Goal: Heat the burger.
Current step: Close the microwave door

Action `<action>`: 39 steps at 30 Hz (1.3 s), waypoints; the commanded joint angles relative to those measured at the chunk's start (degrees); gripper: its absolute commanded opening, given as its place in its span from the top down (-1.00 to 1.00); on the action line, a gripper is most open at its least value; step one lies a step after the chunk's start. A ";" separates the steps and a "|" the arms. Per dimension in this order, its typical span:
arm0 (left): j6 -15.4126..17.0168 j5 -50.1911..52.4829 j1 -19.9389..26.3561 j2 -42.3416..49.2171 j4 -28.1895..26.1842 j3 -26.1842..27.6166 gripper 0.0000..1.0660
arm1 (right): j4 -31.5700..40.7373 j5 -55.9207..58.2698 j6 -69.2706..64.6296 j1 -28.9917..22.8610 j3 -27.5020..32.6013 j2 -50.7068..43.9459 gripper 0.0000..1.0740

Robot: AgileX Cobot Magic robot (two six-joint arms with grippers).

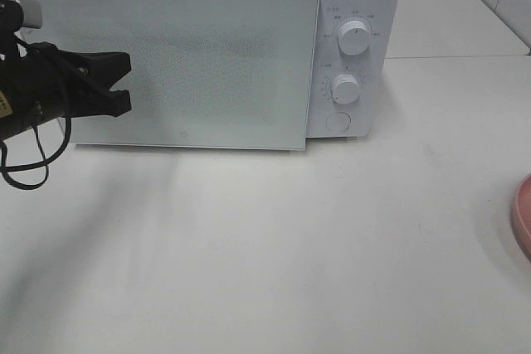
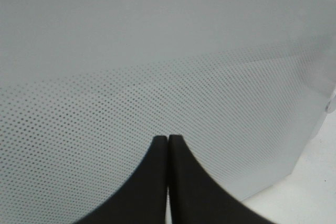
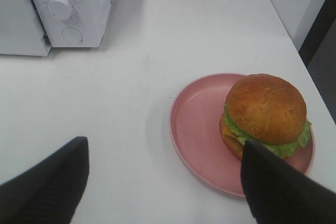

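The burger (image 3: 265, 111), with a golden-brown bun, green lettuce and yellow cheese, stands on a pink plate (image 3: 197, 124) in the right wrist view. My right gripper (image 3: 164, 148) hovers open above the table by the near rim of the plate, one finger on either side, touching nothing. In the exterior view only the plate's rim (image 1: 523, 213) shows at the right edge and the burger is out of frame. My left gripper (image 1: 126, 87) is shut and empty, and its fingertips (image 2: 168, 137) sit close to the left part of the white microwave's dotted door (image 1: 191, 64).
The microwave (image 3: 68, 3) stands at the back of the white table (image 1: 265, 254). Its door seems to stand slightly out from the body at the right edge. The control panel carries two knobs (image 1: 354, 37) (image 1: 344, 89) and a round button (image 1: 338, 122).
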State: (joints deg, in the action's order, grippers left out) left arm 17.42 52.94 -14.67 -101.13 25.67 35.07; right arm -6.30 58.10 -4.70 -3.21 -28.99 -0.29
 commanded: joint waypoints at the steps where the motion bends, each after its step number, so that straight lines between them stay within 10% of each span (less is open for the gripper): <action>1: -0.06 0.57 -1.32 -1.38 -1.66 1.95 1.00 | -0.06 -0.29 0.11 0.40 0.06 -1.43 -0.41; 39: 5.21 -5.56 -7.22 -16.27 -1.95 25.38 1.00 | -0.06 -0.29 0.11 0.40 0.06 -1.43 -0.41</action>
State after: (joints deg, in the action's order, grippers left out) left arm 23.03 48.01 -23.03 -116.02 31.17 55.81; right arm -6.30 58.27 -4.70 -3.21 -28.99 -0.29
